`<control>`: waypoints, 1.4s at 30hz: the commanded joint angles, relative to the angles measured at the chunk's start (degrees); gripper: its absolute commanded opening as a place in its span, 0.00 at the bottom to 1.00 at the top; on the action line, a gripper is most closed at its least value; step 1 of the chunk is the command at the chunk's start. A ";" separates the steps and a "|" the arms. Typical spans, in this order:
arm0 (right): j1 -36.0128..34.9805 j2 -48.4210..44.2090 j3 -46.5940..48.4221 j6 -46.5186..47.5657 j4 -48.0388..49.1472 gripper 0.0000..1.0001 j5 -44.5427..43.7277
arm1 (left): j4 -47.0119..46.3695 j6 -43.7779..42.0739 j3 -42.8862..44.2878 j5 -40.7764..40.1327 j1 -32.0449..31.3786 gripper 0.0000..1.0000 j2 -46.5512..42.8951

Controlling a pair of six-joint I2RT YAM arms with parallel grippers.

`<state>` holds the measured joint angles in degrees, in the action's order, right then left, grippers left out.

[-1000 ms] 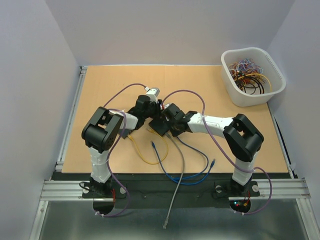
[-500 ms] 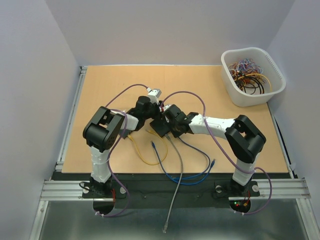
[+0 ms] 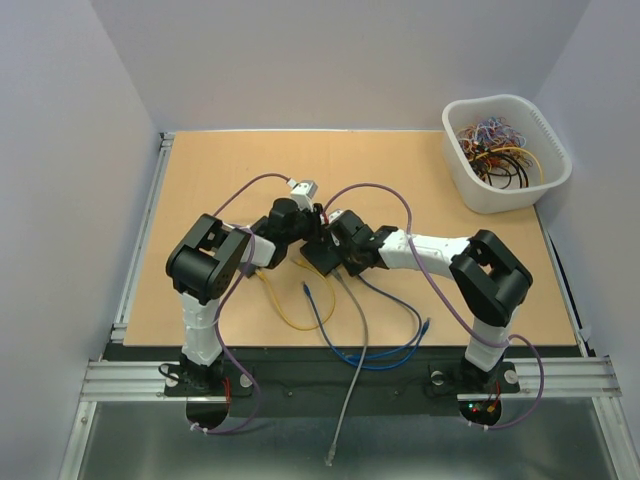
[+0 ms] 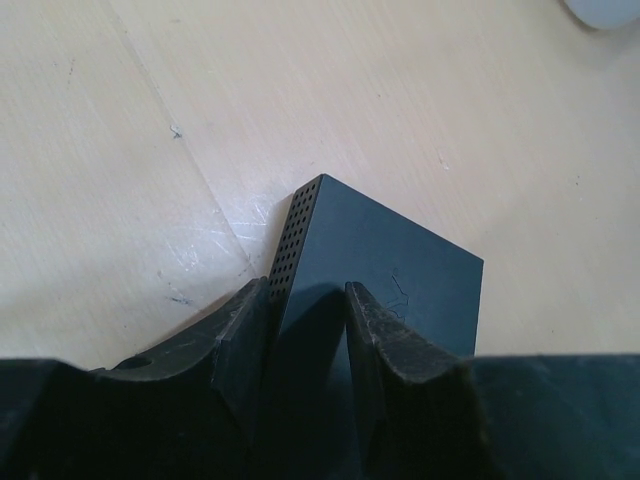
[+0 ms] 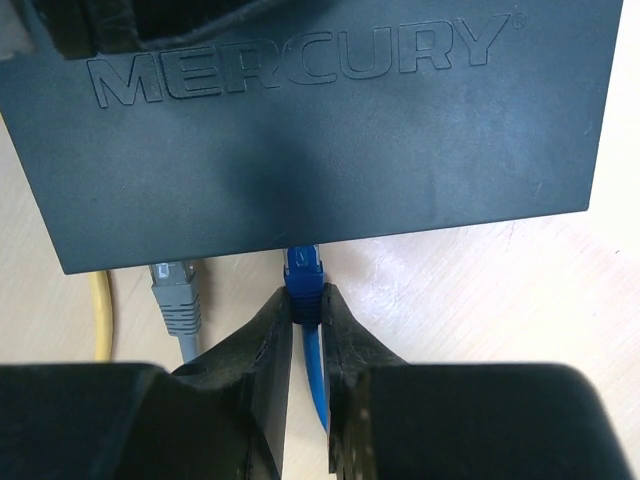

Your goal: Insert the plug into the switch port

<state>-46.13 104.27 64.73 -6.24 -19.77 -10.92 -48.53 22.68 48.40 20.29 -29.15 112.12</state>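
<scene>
**Top external view.** Both arms converge on the table (image 3: 200, 180) at its centre. The left gripper (image 3: 312, 232) and right gripper (image 3: 340, 252) meet over the black switch (image 3: 318, 258). Yellow, blue and grey cables trail from there toward the near edge. A white bin (image 3: 455, 160) of spare cables stands well apart at the far right and plays no part.

**Left wrist view.** The left gripper (image 4: 305, 335) is closed narrow on the switch (image 4: 390, 265), one of its fingers (image 4: 245, 335) against the perforated side wall. Judgement: this grip is a brace, so the switch does not slide when pushed from the opposite side.

**Right wrist view.** The right gripper (image 5: 305, 315) pinches the blue plug (image 5: 303, 272) just behind its head, in line with the edge of the switch (image 5: 320, 130). The plug's nose touches that edge. The port itself is hidden beneath the edge, so seating depth cannot be confirmed. A grey plug (image 5: 178, 295) sits just beside it on the left, and a yellow cable (image 5: 100, 320) lies beyond that. Judgement: the grip close to the head keeps the plug from buckling during a straight push.
</scene>
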 commanded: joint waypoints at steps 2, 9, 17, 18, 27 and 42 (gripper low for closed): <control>1.30 -1.26 -0.39 -0.53 13.96 0.01 -1.39 | 3.29 5.97 -5.50 8.71 -4.60 0.45 0.82; 1.30 -1.26 -1.01 -0.79 15.11 0.00 -0.16 | 0.37 7.38 -7.97 9.41 -5.31 0.45 1.62; 1.30 -1.35 -1.36 0.70 15.99 0.00 0.19 | -2.70 8.87 -9.64 10.64 -6.97 0.45 1.35; 1.22 -1.52 -1.36 0.88 16.25 0.00 0.19 | -3.49 9.14 -9.90 10.73 -7.59 0.45 1.44; 1.31 1.28 3.82 1.23 16.78 0.00 1.69 | -6.04 10.19 -13.86 8.10 -11.72 0.45 1.00; 1.30 5.43 12.02 5.71 24.50 0.00 6.87 | -13.43 14.50 -15.18 8.01 -17.70 0.45 5.39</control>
<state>-45.39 108.77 72.84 -1.54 -31.40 -7.81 -72.05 28.80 35.62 6.48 -34.33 113.58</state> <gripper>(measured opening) 0.197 0.455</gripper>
